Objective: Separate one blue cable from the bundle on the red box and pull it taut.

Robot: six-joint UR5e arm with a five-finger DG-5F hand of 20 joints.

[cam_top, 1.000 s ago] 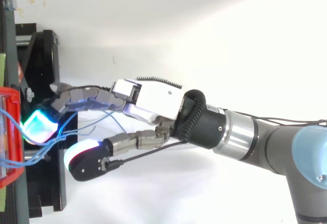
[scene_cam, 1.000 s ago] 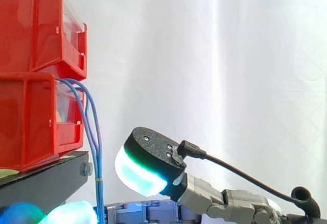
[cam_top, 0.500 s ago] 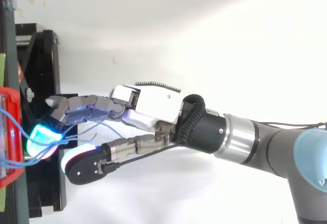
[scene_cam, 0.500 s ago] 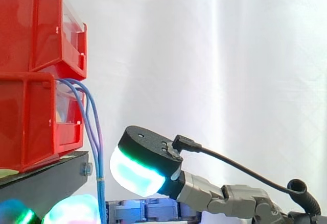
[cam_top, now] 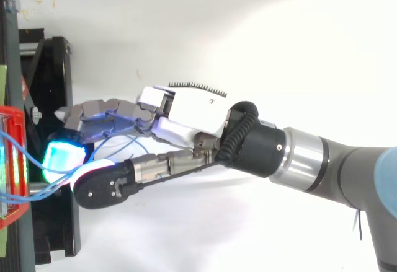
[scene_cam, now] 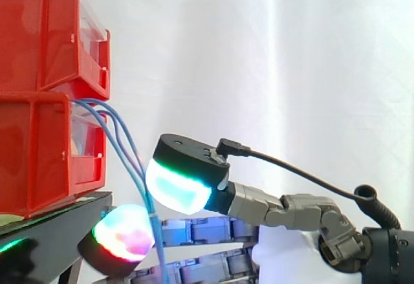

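Reaching in from the right, my hand [cam_top: 192, 114] sits low beside the black stand [scene_cam: 58, 229], just right of two stacked red bins. The blue cables [scene_cam: 134, 167] leave the front of the lower bin [scene_cam: 39, 161], under the upper bin [scene_cam: 45, 38]. They are a few strands that arch out and slant down to the right, away from the stand.

The strands draw together at one spot between two of my pads. One is my thumb pad [scene_cam: 180, 187], glowing cyan with a green rim. The other is a finger pad [scene_cam: 126, 233], glowing green, red and white, just below and to the left of it. From that spot the cables drop almost straight down to the bottom edge of the side view.

My fingers [cam_top: 99, 112] are curled and the thumb is brought in against them, so the hand is closed on the cables. I cannot tell how many strands are in the pinch, or whether one lies apart from the rest.

From above, the fingers stretch left over the stand's edge with a cyan tip turned down, and the thumb lies alongside. Thin blue lines run from a red bin rim [cam_top: 12, 219] at the left to the pads. A slack loop of cable shows under the fingers. A white curtain [scene_cam: 291, 70] hangs behind.
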